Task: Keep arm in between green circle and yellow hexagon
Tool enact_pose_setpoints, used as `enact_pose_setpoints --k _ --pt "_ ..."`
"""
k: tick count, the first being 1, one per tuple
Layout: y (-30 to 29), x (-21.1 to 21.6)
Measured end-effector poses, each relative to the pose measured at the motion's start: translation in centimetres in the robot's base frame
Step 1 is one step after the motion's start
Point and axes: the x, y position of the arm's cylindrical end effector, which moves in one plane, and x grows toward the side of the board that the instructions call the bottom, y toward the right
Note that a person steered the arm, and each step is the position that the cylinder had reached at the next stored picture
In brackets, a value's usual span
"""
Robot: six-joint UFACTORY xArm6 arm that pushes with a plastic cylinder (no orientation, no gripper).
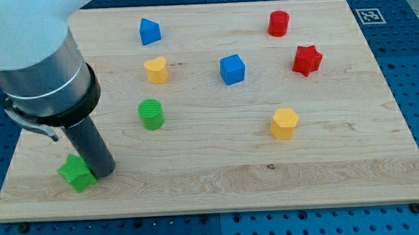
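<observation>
Camera view: my tip (104, 170), a plain rod w/ no jaws, touches green star (76, 173), not yet btwn green circle (151, 114) & yellow hexagon (284, 123); next: slide right.

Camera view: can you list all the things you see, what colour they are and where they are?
blue blocks: 2, blue; one top left, a cube centre
red blocks: 2, red; cylinder-like top right, star right
yellow heart: 1, yellow, upper left
yellow hexagon: 1, yellow, right of centre
green circle: 1, green, left of centre
green star: 1, green, bottom left
board: 1, light wood
my tip: 1, dark, against the green star's right side
</observation>
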Motion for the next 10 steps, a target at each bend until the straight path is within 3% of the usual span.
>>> enact_pose_setpoints --k 4,6,10 --pt "1.8 0.0" --pt "7.4 -0.6" --pt "11.6 -2.2"
